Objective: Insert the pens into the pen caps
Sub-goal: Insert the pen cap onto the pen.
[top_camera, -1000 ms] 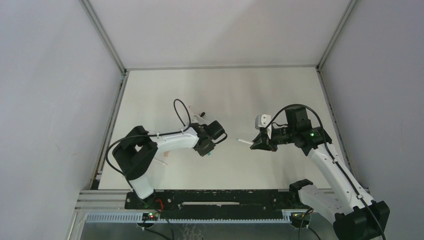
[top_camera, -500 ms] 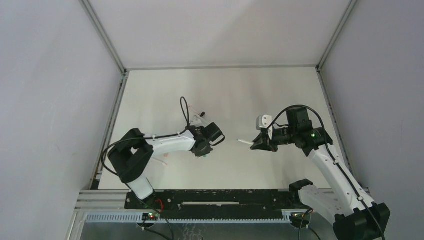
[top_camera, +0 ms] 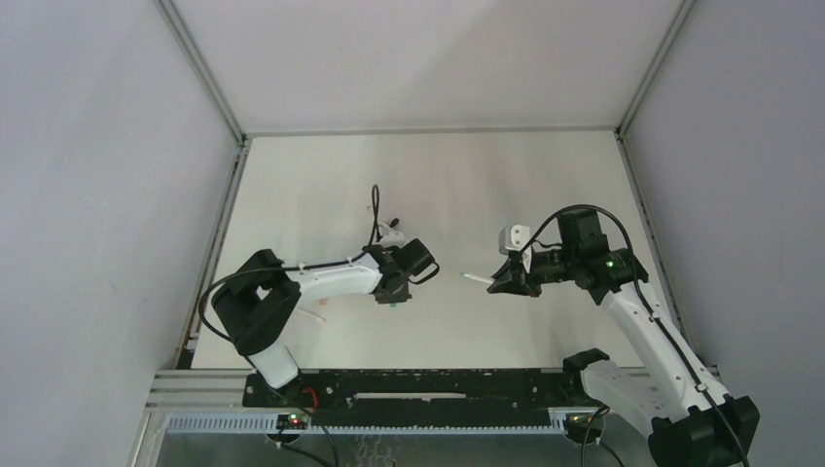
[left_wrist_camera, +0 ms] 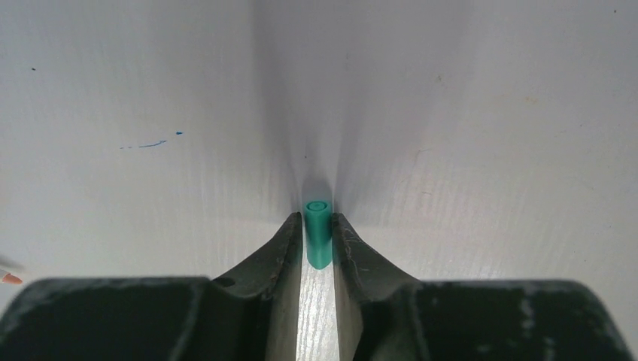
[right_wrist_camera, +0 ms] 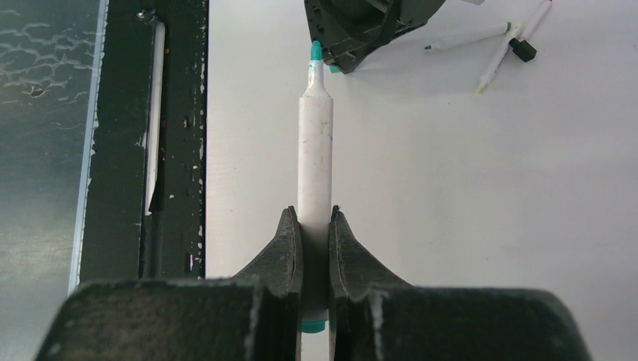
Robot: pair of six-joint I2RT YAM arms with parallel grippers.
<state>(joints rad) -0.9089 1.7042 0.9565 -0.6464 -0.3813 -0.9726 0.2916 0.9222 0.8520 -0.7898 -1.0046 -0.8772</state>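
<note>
The left gripper points down at the white table (top_camera: 486, 175), and the right one points toward it from well above the table. The left gripper (left_wrist_camera: 317, 226) has its jaws nearly closed, and its fingertips (left_wrist_camera: 290, 239) press both sides of a teal cap (left_wrist_camera: 317, 235). The cap sits right at the tip of the jaws with its round end pointing away from them. The right gripper (right_wrist_camera: 316, 218) is clamped on a white teal-tipped pen (right_wrist_camera: 316, 150), gripping it near the rear end. Most of the barrel sticks out ahead of the jaws, and the tip points at the left gripper. Beyond the right jaws and off to their right lie a green-tipped pen (right_wrist_camera: 466, 36) and a yellow-tipped pen (right_wrist_camera: 500, 60), with a black cap (right_wrist_camera: 523, 50) just beside the latter. Blue ink marks (left_wrist_camera: 150, 143) dot the table ahead-left of the left jaws.
</note>
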